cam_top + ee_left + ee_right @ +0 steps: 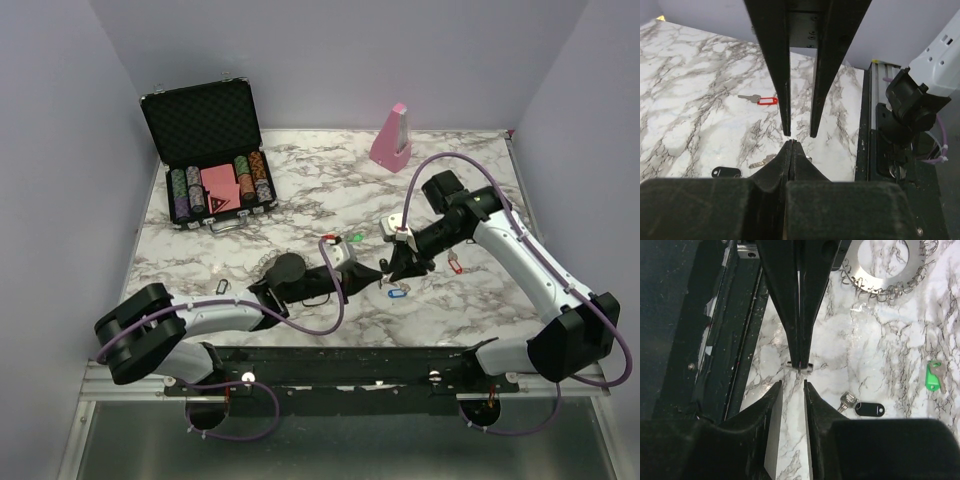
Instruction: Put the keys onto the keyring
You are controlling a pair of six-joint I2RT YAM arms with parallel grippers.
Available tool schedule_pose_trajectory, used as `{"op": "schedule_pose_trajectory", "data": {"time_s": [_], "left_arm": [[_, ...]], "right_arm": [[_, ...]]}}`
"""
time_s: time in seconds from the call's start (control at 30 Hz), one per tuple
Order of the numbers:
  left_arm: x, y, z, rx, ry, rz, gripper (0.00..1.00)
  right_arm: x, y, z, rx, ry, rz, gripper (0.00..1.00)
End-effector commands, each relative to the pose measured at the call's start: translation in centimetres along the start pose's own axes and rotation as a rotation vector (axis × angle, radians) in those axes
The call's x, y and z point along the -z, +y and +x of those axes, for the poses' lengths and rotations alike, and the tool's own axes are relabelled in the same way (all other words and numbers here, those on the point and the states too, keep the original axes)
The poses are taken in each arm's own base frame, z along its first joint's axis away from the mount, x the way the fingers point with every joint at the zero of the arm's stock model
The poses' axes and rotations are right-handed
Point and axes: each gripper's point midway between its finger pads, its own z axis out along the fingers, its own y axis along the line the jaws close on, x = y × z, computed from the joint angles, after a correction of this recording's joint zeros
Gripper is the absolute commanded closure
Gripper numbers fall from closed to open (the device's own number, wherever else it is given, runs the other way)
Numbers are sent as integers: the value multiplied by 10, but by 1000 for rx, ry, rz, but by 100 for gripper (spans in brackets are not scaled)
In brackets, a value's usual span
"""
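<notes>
My two grippers meet tip to tip above the marble near the table's middle. The left gripper [374, 272] [791, 142] [800, 366] is shut, and a small silver piece [800, 364] shows at its tips; what it is I cannot tell. The right gripper [392, 266] [792, 382] [800, 134] stands open by a narrow gap, holding nothing. The keyring [880, 282], flat grey with looped rim, lies beyond the right fingers. On the table lie a green-tagged key [934, 377] [350, 238], a dark-tagged key [870, 409] [726, 172] and a red-tagged key [765, 100] [455, 265].
An open black case of poker chips [215, 150] stands at the back left, a pink wedge block [392, 135] at the back. A blue-tagged key [395, 292] and a black-tagged key [222, 288] lie nearer the front. The black mounting rail [330, 365] runs along the near edge.
</notes>
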Motion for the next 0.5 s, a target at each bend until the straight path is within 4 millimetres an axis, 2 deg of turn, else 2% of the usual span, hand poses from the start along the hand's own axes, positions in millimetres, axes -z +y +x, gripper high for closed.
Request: {"op": "schedule_pose_trajectory", "data": {"time_s": [0.0,0.2,0.47], "left_arm": [[19,3,-36,56,-206,-68,100],[38,-3,-61,117,-384,-65,100],[38,-5,-64,134,-415,-48,100]], "right_arm": [[-2,2,-16,-8,-77,27,66],[-7,5,-30,-8,-183,9,65],[-10,0,-43,-20,-271,-8,65]]}}
